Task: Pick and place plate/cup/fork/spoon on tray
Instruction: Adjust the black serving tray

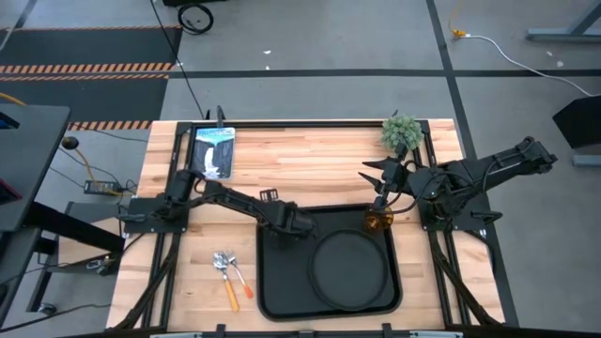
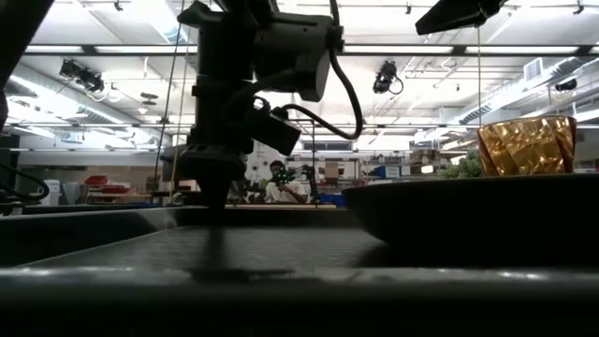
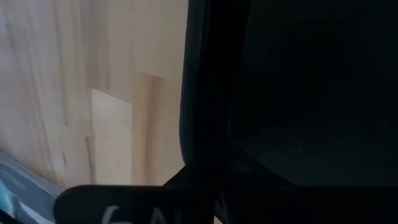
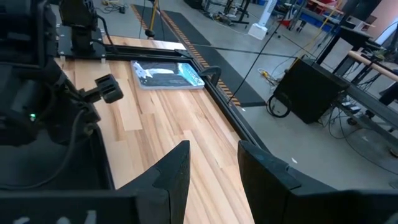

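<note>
The black tray (image 1: 282, 291) lies at the table's near middle. The round dark plate (image 1: 347, 272) lies flat in its right half. The amber cup (image 1: 377, 222) stands upright at the tray's far right corner and shows behind the plate in the low view (image 2: 527, 145). The fork (image 1: 242, 280) and the spoon (image 1: 225, 277) lie side by side on the wood left of the tray. My left gripper (image 1: 302, 227) is low over the tray's far left part, pointing down (image 2: 213, 197). My right gripper (image 1: 376, 176) is open and empty, up in the air just beyond the cup (image 4: 214, 174).
A small green plant (image 1: 402, 131) stands at the table's far right. A blue-and-white flat packet (image 1: 214, 150) lies at the far left. Bare wood lies between them beyond the tray. A person (image 2: 281, 190) shows far off in the room.
</note>
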`<action>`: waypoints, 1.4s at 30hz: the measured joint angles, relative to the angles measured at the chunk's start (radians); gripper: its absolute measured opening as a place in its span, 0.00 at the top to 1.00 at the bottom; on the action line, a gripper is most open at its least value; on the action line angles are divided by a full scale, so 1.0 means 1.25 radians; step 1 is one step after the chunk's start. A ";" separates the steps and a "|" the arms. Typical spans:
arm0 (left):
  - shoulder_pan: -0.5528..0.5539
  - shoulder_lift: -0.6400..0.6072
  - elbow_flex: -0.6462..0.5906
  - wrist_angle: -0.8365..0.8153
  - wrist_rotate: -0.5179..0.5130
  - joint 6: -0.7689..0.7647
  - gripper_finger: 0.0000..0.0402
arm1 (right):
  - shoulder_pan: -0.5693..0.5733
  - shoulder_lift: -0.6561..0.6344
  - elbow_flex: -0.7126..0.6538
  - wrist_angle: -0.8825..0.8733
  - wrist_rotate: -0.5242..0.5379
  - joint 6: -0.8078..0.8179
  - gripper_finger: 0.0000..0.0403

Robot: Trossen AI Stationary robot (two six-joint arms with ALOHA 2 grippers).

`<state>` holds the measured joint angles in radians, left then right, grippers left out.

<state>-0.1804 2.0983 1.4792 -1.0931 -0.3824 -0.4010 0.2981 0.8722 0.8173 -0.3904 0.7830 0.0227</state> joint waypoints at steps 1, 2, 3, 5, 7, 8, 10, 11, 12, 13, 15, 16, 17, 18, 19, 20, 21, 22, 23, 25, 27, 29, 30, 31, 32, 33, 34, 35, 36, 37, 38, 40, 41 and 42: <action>0.004 0.000 0.000 0.000 0.000 0.006 0.96 | 0.000 0.000 0.000 0.000 0.000 0.000 0.65; 0.008 0.000 0.000 0.000 0.000 0.013 0.96 | 0.000 0.000 0.000 -0.001 0.000 0.000 0.65; 0.013 0.000 0.000 0.000 -0.001 0.019 0.96 | 0.000 0.000 0.000 -0.001 0.000 0.000 0.65; 0.021 0.000 0.000 -0.001 -0.005 0.033 0.96 | 0.000 0.000 0.000 -0.003 0.000 0.000 0.65; 0.028 0.000 0.000 -0.001 -0.006 0.042 0.96 | 0.000 0.000 0.000 -0.006 0.000 0.000 0.65; 0.031 0.000 0.000 -0.001 -0.007 0.043 0.96 | 0.000 0.000 0.000 -0.007 0.000 0.000 0.65; 0.036 0.000 0.000 -0.001 -0.008 0.046 0.96 | 0.000 0.000 0.000 -0.007 0.000 0.000 0.65; 0.036 0.000 0.000 -0.001 -0.008 0.050 0.96 | 0.000 0.000 0.000 -0.007 0.000 0.000 0.65; 0.033 0.000 0.000 -0.001 -0.008 0.055 0.96 | 0.000 0.000 0.000 -0.007 0.000 0.000 0.65; 0.028 -0.003 0.000 -0.002 -0.009 0.058 0.96 | 0.000 0.000 0.000 -0.007 0.000 0.000 0.65; 0.017 -0.012 0.000 -0.005 -0.013 0.057 0.96 | 0.000 0.000 0.000 -0.007 0.000 0.000 0.65; 0.012 -0.019 0.000 -0.006 -0.013 0.054 0.96 | 0.000 0.000 0.000 -0.007 0.000 0.000 0.65; 0.007 -0.025 0.000 -0.008 -0.012 0.045 0.96 | 0.000 0.000 0.000 -0.007 -0.001 0.000 0.65; 0.002 -0.033 0.000 -0.010 -0.009 0.032 0.96 | 0.000 0.000 0.000 -0.007 0.000 0.000 0.65; -0.004 -0.042 0.000 -0.014 0.002 0.017 0.96 | 0.000 0.000 0.000 -0.006 -0.001 0.000 0.65; -0.011 -0.053 0.000 -0.020 0.014 -0.003 0.96 | 0.000 0.000 0.000 -0.007 -0.001 0.000 0.65; -0.018 -0.066 0.000 -0.023 0.030 -0.025 0.96 | 0.000 0.000 0.000 -0.007 -0.002 0.000 0.65; -0.027 -0.080 0.000 -0.025 0.049 -0.054 0.96 | 0.000 0.000 0.000 -0.006 -0.004 0.000 0.65; -0.037 -0.092 0.000 -0.025 0.067 -0.088 0.96 | 0.001 0.000 0.000 -0.006 -0.009 0.000 0.65; -0.060 -0.119 0.000 -0.024 0.111 -0.176 0.96 | 0.001 0.000 0.000 -0.003 -0.024 -0.005 0.65; -0.086 -0.145 0.001 -0.023 0.146 -0.294 0.96 | 0.001 0.000 0.000 -0.004 -0.046 -0.017 0.65; -0.115 -0.161 0.001 -0.027 0.167 -0.430 0.96 | 0.001 0.000 0.000 -0.005 -0.067 -0.026 0.65; -0.132 -0.168 0.001 -0.030 0.168 -0.500 0.96 | 0.001 0.000 0.000 -0.005 -0.078 -0.032 0.65; -0.150 -0.172 0.001 -0.033 0.167 -0.567 0.96 | 0.001 0.000 0.000 -0.006 -0.086 -0.039 0.65; -0.166 -0.173 0.001 -0.034 0.165 -0.629 0.96 | 0.001 0.000 0.000 -0.006 -0.094 -0.042 0.65; -0.184 -0.173 0.001 -0.035 0.163 -0.686 0.96 | 0.001 0.000 0.000 -0.005 -0.101 -0.046 0.65; -0.202 -0.172 0.001 -0.039 0.163 -0.737 0.96 | 0.001 0.000 0.000 -0.006 -0.105 -0.049 0.65; -0.220 -0.172 0.001 -0.045 0.164 -0.786 0.96 | 0.001 0.000 0.000 -0.006 -0.106 -0.053 0.65; -0.237 -0.170 0.001 -0.048 0.163 -0.834 0.96 | 0.001 0.000 0.000 -0.006 -0.106 -0.057 0.65; -0.254 -0.167 0.001 -0.050 0.164 -0.879 0.96 | 0.001 0.000 0.000 -0.007 -0.106 -0.062 0.65; -0.271 -0.165 0.001 -0.058 0.164 -0.924 0.96 | 0.001 0.000 0.000 -0.008 -0.106 -0.067 0.65; -0.303 -0.164 0.001 -0.086 0.162 -1.011 0.96 | 0.001 0.000 0.000 -0.006 -0.106 -0.078 0.65; -0.318 -0.163 0.001 -0.105 0.161 -1.054 0.96 | 0.001 0.000 0.000 -0.007 -0.106 -0.083 0.65; -0.334 -0.161 0.001 -0.129 0.161 -1.101 0.96 | 0.001 0.000 0.000 -0.007 -0.106 -0.084 0.65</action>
<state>-0.5980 1.8970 1.4799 -1.2546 -0.1807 -1.7770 0.2989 0.8722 0.8173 -0.3988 0.6502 -0.0826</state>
